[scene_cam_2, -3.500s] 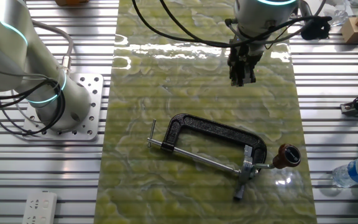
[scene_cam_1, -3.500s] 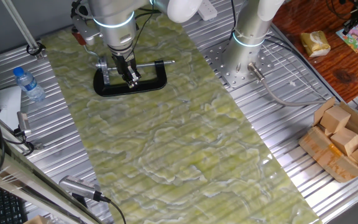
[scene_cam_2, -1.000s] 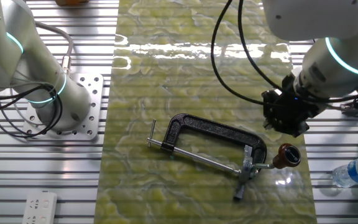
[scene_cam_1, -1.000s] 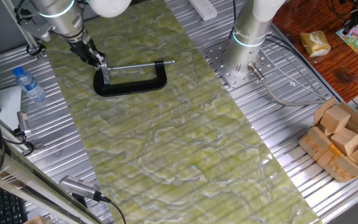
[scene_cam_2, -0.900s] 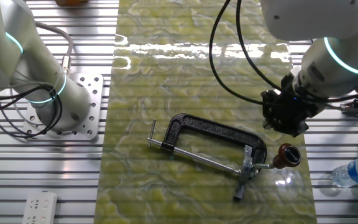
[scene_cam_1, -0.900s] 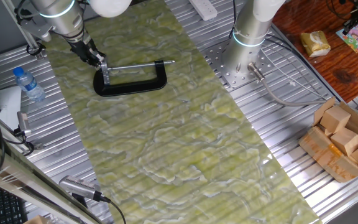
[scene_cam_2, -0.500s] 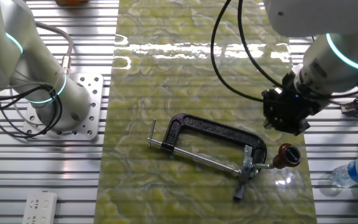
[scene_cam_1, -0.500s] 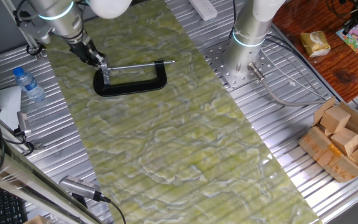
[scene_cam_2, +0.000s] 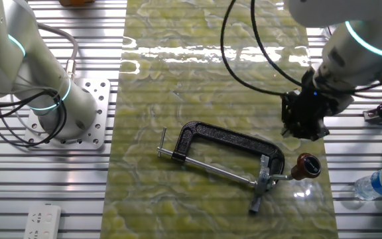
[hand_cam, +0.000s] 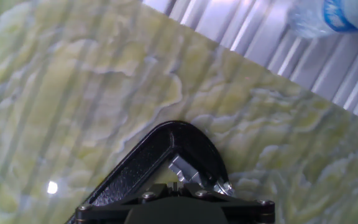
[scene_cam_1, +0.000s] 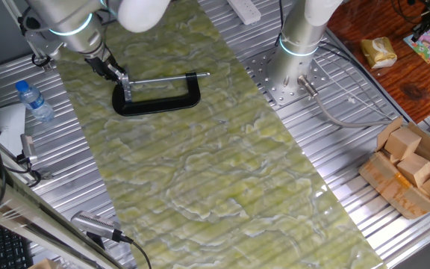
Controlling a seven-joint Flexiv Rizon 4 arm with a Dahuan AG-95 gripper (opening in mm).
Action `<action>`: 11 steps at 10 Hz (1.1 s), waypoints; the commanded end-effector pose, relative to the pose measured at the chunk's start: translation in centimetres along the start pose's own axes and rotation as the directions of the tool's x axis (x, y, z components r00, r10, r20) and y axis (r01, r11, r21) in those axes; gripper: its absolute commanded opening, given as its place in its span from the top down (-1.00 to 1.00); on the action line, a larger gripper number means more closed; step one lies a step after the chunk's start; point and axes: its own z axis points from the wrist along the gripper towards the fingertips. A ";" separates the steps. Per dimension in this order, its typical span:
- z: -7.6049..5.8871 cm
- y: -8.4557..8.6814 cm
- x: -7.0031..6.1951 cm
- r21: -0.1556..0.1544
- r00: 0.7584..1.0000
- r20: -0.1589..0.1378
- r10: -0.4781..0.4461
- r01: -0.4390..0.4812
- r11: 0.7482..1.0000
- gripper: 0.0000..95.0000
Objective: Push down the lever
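Observation:
A black C-clamp [scene_cam_1: 159, 102] lies flat on the green mat [scene_cam_1: 222, 179], its long silver screw rod running across its mouth. The lever [scene_cam_2: 164, 141] is the short thin silver crossbar at the rod's outer end, on the left in the other fixed view. My gripper [scene_cam_2: 304, 131] hangs well above the table by the opposite end, just beyond the frame's corner, beside a silver bracket [scene_cam_2: 262, 180] and a brown knob [scene_cam_2: 306, 166]. In one fixed view my gripper [scene_cam_1: 117, 72] is at the clamp's left end. The hand view shows the clamp's corner [hand_cam: 166, 149] right under my shut gripper [hand_cam: 175, 186].
A water bottle [scene_cam_1: 34, 100] lies off the mat near the gripper, also seen in the other fixed view [scene_cam_2: 381, 183]. A second arm's base [scene_cam_2: 53, 99] stands beside the mat. A cardboard box of wooden blocks [scene_cam_1: 413, 168] sits at the table's far side.
Since 3.5 s ago my gripper has moved from over the clamp's middle to its bracket end. Over the last second it has stayed nearly still, while the arm above it shifted slightly.

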 end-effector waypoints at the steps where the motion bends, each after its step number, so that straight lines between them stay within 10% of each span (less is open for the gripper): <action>1: 0.0 0.0 0.1 -0.005 0.999 0.014 0.047 -0.047 0.999 1.00; 5: 0.0 0.0 0.1 0.005 1.000 0.005 -0.025 0.025 1.000 1.00; 11: 0.1 -7.0 1.9 0.018 0.969 -0.021 -0.245 0.245 0.969 1.00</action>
